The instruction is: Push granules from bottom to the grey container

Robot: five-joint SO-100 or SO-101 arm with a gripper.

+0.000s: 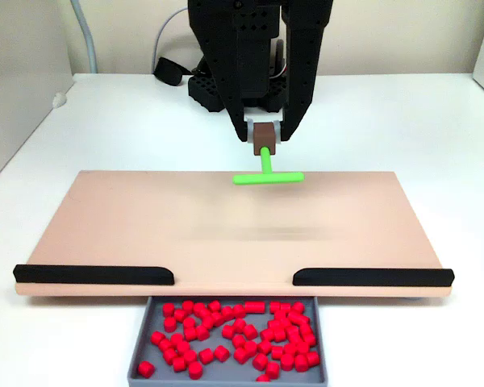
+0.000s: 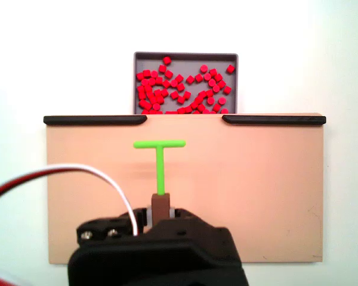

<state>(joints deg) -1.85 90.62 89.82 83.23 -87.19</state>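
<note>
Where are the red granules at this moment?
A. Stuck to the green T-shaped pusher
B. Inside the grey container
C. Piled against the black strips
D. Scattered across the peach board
B. In both fixed views the granules lie within the walls of the grey container, while the peach board carries none and the green T-shaped pusher has none on it.

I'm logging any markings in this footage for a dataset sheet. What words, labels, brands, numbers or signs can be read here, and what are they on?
None: no readable text in either fixed view.
The peach board, its black strips, the grey container, the red granules, the green pusher and the gripper are all plain and unmarked.
</note>
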